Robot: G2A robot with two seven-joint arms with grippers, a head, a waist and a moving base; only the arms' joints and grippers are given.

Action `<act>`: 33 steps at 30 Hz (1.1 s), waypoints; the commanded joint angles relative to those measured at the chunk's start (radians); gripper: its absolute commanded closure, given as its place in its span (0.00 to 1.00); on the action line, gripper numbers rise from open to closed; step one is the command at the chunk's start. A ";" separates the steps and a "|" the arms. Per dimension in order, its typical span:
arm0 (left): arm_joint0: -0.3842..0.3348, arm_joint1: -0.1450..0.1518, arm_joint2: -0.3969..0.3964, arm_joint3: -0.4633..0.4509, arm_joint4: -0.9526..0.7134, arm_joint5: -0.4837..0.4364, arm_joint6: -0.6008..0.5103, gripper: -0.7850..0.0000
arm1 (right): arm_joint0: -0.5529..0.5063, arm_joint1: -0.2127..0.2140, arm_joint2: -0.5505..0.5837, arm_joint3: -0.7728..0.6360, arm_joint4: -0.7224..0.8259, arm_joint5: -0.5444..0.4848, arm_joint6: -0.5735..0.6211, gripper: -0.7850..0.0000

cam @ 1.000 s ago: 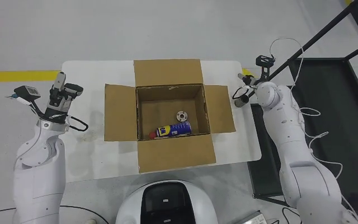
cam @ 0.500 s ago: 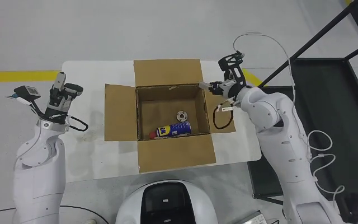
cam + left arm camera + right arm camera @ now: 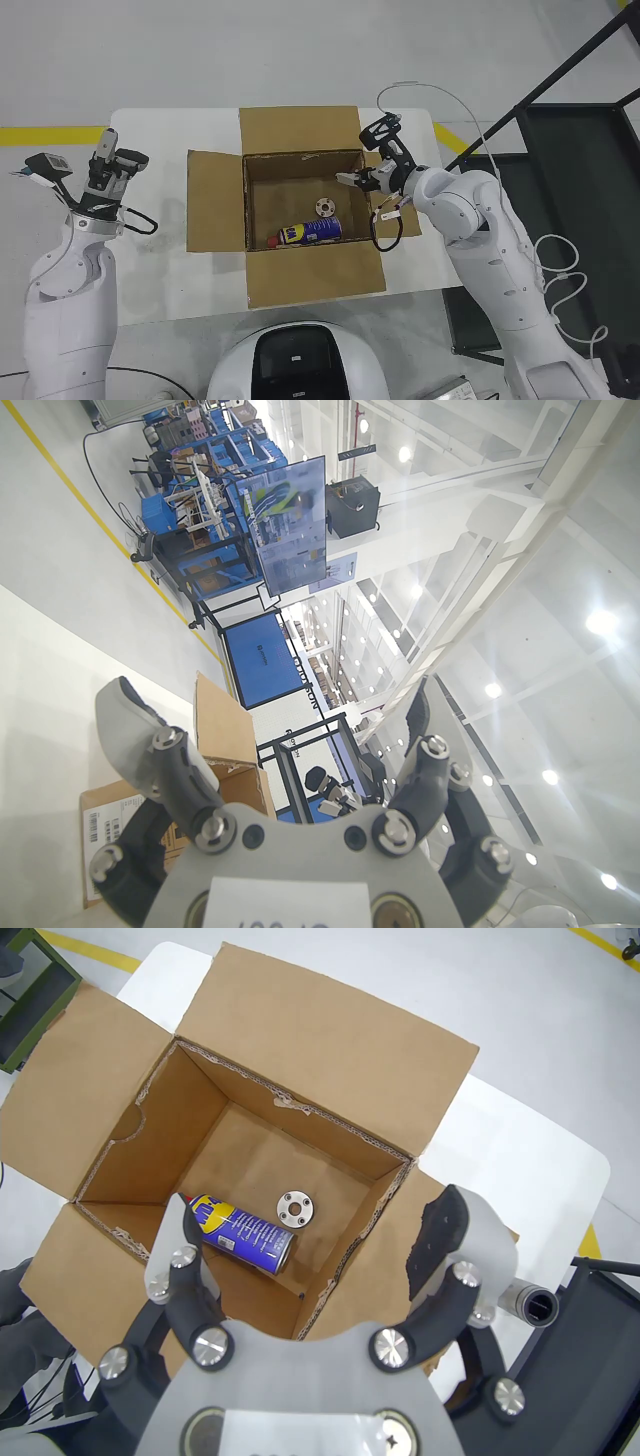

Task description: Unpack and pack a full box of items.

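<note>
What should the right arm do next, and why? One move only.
Probably lower the right gripper into the open brown cardboard box toward the round silver metal flange: its jaws stand open above the box, and the flange lies bare beside the blue spray can.

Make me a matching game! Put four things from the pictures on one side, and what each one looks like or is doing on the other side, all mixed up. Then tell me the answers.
Things:
1. spray can
2. metal ring
3. box
4. right claw

Clues:
A. brown, flaps spread open
B. open, holding nothing, above the box
C. blue, lying on its side in the box
D. silver, lying flat on the box floor

Right pairs: 1-C, 2-D, 3-A, 4-B.
</note>
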 commanded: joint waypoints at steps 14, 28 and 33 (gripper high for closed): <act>0.000 0.000 0.000 0.000 0.000 0.000 0.000 0.00 | -0.001 -0.001 -0.015 -0.008 -0.012 -0.011 -0.012 0.00; 0.000 0.000 0.000 0.000 0.000 0.000 0.000 0.00 | 0.169 -0.049 -0.333 0.145 -0.097 -0.037 0.027 0.00; 0.000 0.000 0.000 0.000 0.000 0.000 0.000 0.00 | 0.195 -0.056 -0.360 0.174 -0.099 -0.043 0.046 0.00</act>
